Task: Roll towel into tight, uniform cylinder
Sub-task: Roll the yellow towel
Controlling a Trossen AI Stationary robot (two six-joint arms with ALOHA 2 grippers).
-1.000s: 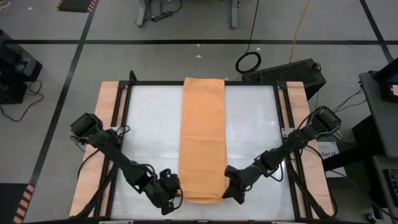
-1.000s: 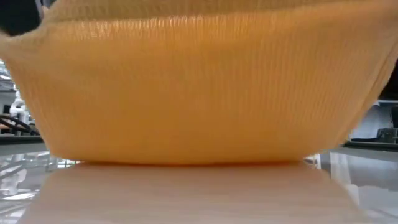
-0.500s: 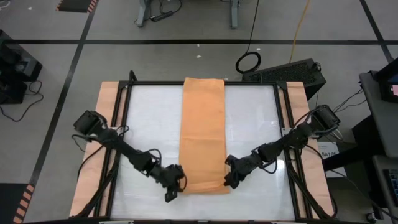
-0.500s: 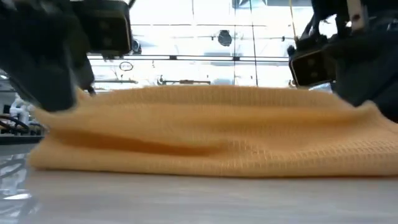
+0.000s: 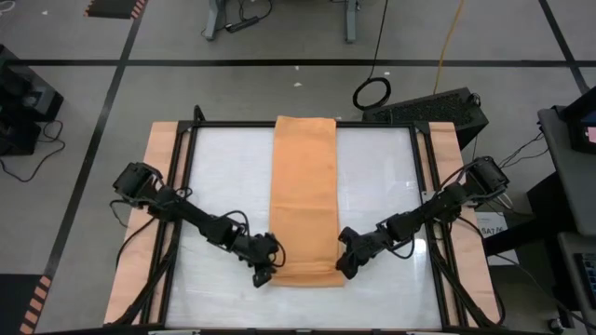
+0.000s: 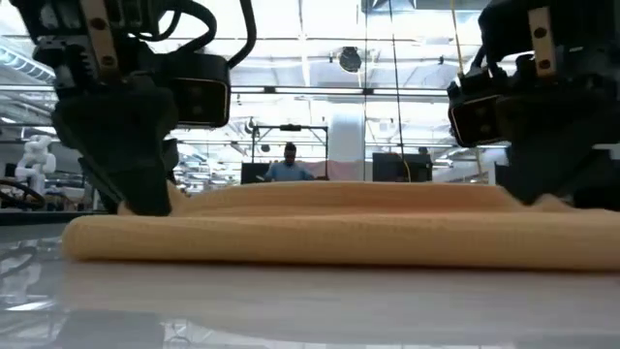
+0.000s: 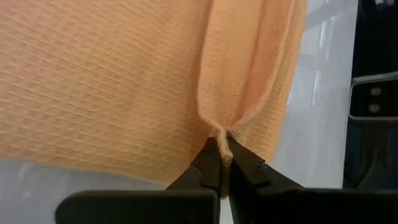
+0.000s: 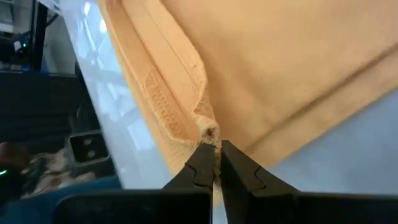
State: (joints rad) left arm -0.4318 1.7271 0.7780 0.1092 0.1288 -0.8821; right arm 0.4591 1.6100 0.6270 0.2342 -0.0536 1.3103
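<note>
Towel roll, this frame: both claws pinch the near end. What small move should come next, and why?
Probably open both claws and let go of the folded edge where it is, as it is already laid down. The left claw and right claw are each shut on a corner of the orange-tan cloth towel, whose near edge is only folded over once; most of the strip lies flat on the white table, so the roll has barely begun.

Towel on table centre, between left pincer and right pincer.
</note>
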